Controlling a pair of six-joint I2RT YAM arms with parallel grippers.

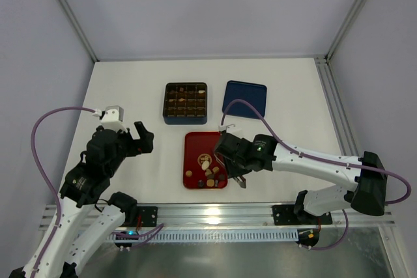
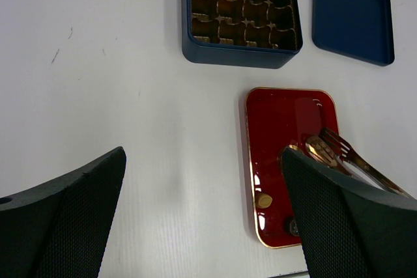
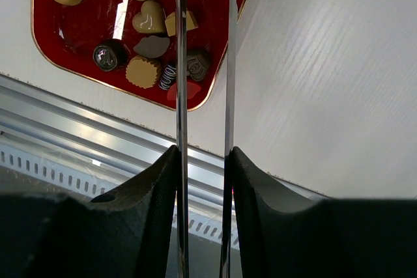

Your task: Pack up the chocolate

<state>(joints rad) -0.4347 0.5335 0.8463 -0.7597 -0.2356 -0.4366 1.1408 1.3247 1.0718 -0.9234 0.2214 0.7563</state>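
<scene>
Several chocolates [image 1: 210,174] lie at the near end of the flat red tray [image 1: 195,142]. In the right wrist view they are cream, tan and dark pieces [image 3: 151,17] on the tray [image 3: 78,30]. My right gripper [image 1: 236,172] is shut on metal tongs [image 3: 181,63], whose two blades reach over the tray's right edge; their tips show in the left wrist view. My left gripper [image 1: 140,136] is open and empty, above bare table left of the tray [image 2: 287,115]. A tan oval candy [image 2: 263,200] and the tongs [image 2: 339,151] show in the left wrist view.
The dark blue box with brown grid insert [image 1: 186,103] stands behind the tray, and its wall shows in the left wrist view [image 2: 238,56]. Its blue lid [image 1: 244,99] lies to its right [image 2: 352,17]. A metal rail [image 3: 98,135] runs along the table's near edge.
</scene>
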